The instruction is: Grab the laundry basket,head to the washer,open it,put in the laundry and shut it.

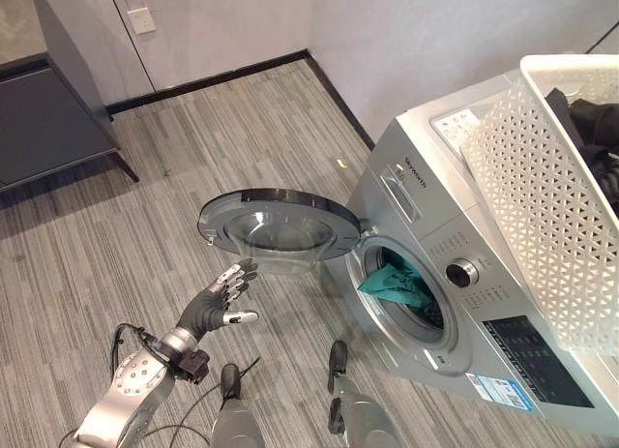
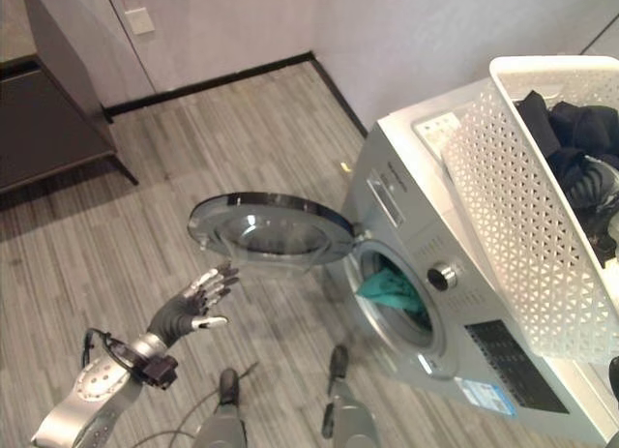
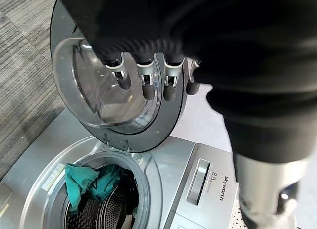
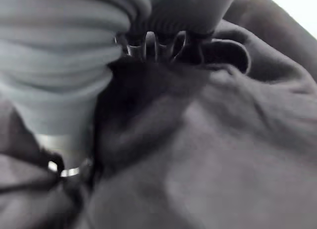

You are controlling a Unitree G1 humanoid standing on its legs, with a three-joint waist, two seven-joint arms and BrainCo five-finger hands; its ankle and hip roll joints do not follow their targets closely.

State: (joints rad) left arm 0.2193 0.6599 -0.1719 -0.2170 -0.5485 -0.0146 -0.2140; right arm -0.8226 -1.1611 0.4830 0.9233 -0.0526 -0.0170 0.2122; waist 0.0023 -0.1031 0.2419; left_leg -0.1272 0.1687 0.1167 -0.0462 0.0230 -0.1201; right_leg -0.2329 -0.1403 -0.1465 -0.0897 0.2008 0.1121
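Note:
The silver washer (image 1: 416, 192) stands at the right with its round door (image 1: 280, 230) swung wide open. A teal cloth (image 1: 395, 283) lies in the drum's mouth (image 3: 99, 199), partly over the rim. On top of the washer sits the white lattice laundry basket (image 1: 546, 206) with dark clothes (image 1: 592, 129) in it. My left hand (image 1: 221, 298) is open, fingers (image 3: 143, 85) straight, just below and in front of the door's outer edge without touching it. My right hand (image 4: 163, 41) is down in the basket's dark clothes (image 4: 208, 140), its fingers buried in the cloth.
A dark cabinet (image 1: 48, 109) stands at the far left against the wall. A white wall plate (image 1: 141, 19) sits above the black baseboard (image 1: 222, 75). Grey striped floor (image 1: 145, 225) stretches between cabinet and washer.

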